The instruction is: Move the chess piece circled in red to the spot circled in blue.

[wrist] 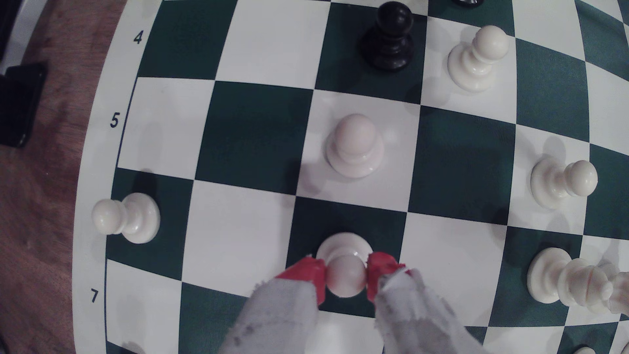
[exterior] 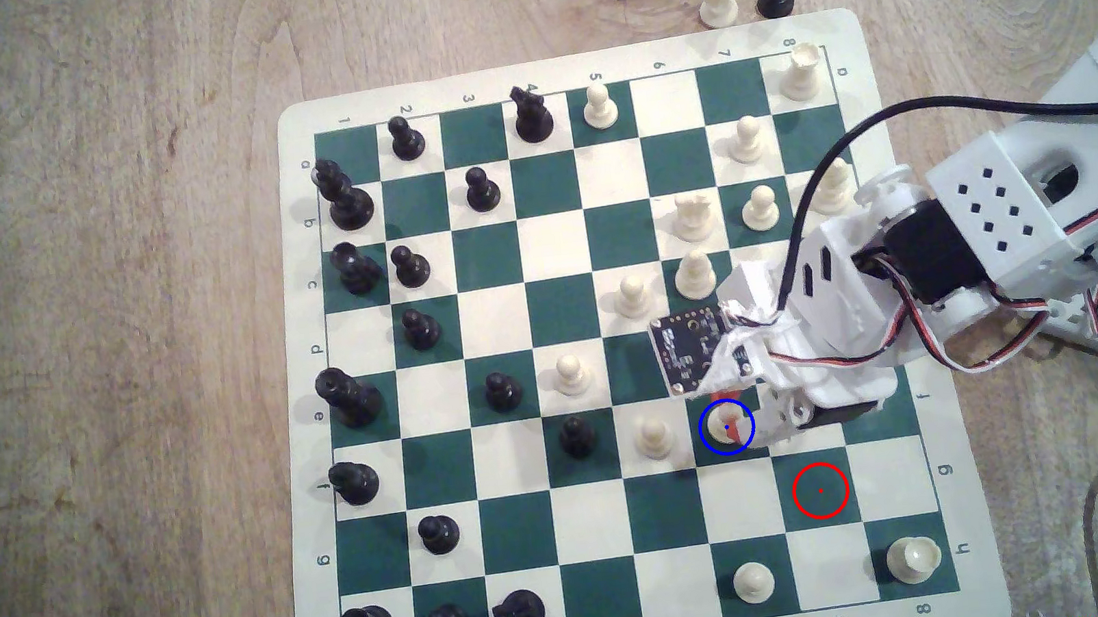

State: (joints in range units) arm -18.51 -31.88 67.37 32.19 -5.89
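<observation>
1 pawn (wrist: 345, 272), base half hidden, pincer (wrist: 346, 279) gripping

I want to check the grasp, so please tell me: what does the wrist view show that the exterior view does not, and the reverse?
Wrist view: the end effector has its red fingertips against both sides of the cream pawn's head, its base on a green square.

Exterior view: the blue ring surrounds that pawn, and the red ring marks an empty green square.

Both: the pawn upright on the chessboard.
</observation>
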